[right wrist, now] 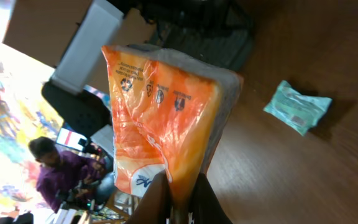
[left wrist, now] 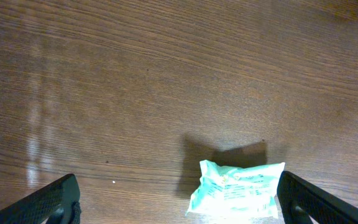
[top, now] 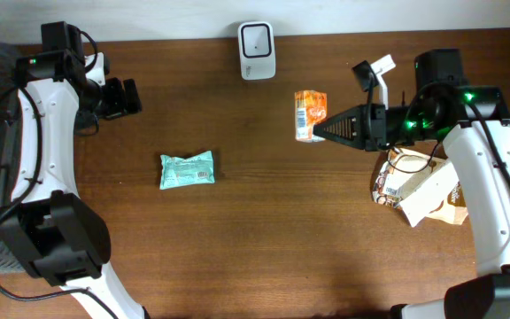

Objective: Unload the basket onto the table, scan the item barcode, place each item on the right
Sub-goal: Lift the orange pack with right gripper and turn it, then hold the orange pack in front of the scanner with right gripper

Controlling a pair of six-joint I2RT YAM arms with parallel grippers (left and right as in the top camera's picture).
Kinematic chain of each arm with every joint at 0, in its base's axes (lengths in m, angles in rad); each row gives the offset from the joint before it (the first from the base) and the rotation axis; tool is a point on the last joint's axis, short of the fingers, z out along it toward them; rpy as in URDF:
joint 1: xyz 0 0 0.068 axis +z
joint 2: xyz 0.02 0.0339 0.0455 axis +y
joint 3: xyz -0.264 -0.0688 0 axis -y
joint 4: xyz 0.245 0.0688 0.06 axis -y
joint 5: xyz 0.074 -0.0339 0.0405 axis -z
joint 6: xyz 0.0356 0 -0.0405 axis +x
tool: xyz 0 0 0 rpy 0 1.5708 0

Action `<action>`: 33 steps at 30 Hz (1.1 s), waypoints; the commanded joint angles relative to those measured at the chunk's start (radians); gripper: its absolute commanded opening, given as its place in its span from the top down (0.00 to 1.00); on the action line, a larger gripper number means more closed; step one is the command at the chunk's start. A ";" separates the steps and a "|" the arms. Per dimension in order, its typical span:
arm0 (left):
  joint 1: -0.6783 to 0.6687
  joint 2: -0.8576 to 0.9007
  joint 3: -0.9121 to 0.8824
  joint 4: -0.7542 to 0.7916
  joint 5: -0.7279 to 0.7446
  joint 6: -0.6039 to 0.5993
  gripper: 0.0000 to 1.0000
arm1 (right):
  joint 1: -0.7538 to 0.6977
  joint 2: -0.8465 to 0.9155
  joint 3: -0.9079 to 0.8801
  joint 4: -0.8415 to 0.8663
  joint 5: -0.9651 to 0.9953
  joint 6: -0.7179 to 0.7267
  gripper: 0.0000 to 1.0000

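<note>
Closest to your right wrist camera, the right gripper (right wrist: pixel 180 205) is pinching fully closed on the bottom edge of the orange packet (right wrist: pixel 166 124). Its fingers are running off the bottom of the frame, so only their upper parts are showing. The packet is standing up in that grip, clear of the table (right wrist: pixel 303 174), and is filling the middle of the view. The print on it is showing as small symbols only, and you are getting a barcode only in the overhead view.

On the left wrist camera, the left gripper (left wrist: pixel 179 208) is gaping wide and holding nothing. Only the two dark fingertips (left wrist: pixel 48 202) are poking in at the bottom corners. The teal packet (left wrist: pixel 238 186) is lying on the wood beyond them, its lower edge cut off.

From overhead, a heap of brown-and-white bags (top: pixel 419 186) is sitting half under the right arm. You cannot count them, though at least two are overlapping.

Farther out, the orange packet (top: pixel 306 111) is hanging at the right gripper (top: pixel 320 129), near the scanner (top: pixel 257 50) and to its right. The scanner is standing at the far edge.

You are seeing one orange packet, one teal packet (top: pixel 187 169), one scanner and two arms. The left gripper (top: pixel 122 97) is well apart from the teal packet.
</note>
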 commanded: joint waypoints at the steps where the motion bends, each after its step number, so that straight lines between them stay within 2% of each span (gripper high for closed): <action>1: 0.006 -0.017 0.003 0.001 0.007 0.005 0.01 | 0.019 -0.004 0.002 0.000 0.012 -0.006 0.96; 5: 0.006 -0.017 0.003 0.001 0.006 0.005 0.01 | 0.005 -0.004 0.002 0.005 -0.066 -0.003 0.96; 9: 0.006 -0.017 0.003 0.001 0.007 0.005 0.01 | 0.061 -0.004 0.003 0.084 0.132 0.164 0.96; 10: 0.006 -0.017 0.003 0.001 0.007 0.005 0.01 | 0.095 -0.004 0.029 0.152 0.217 0.266 0.96; 12: 0.006 -0.017 0.003 0.001 0.007 0.005 0.01 | 0.130 -0.001 0.113 0.208 0.344 0.364 0.96; 15: 0.006 -0.017 0.003 0.001 0.007 0.005 0.01 | 0.229 0.060 0.312 0.208 0.610 0.410 0.96; 16: 0.006 -0.017 0.003 0.001 0.007 0.005 0.01 | 0.272 0.097 0.378 0.208 0.742 0.409 0.96; 17: 0.006 -0.017 0.003 0.001 0.007 0.005 0.01 | 0.332 0.156 0.450 0.232 0.980 0.407 0.96; 19: 0.006 -0.017 0.003 0.001 0.007 0.005 0.01 | 0.384 0.212 0.470 0.312 1.202 0.364 0.96; 22: 0.006 -0.017 0.003 0.001 0.007 0.005 0.01 | 0.460 0.344 0.470 0.505 1.538 0.174 0.96; 24: 0.006 -0.017 0.003 0.001 0.007 0.005 0.01 | 0.481 0.431 0.470 0.621 1.685 0.061 0.96; 30: 0.006 -0.017 0.003 0.001 0.007 0.005 0.01 | 0.487 0.677 0.470 0.960 1.936 -0.273 0.96; 33: 0.006 -0.017 0.003 0.001 0.007 0.005 0.01 | 0.487 0.743 0.470 1.056 1.962 -0.391 0.96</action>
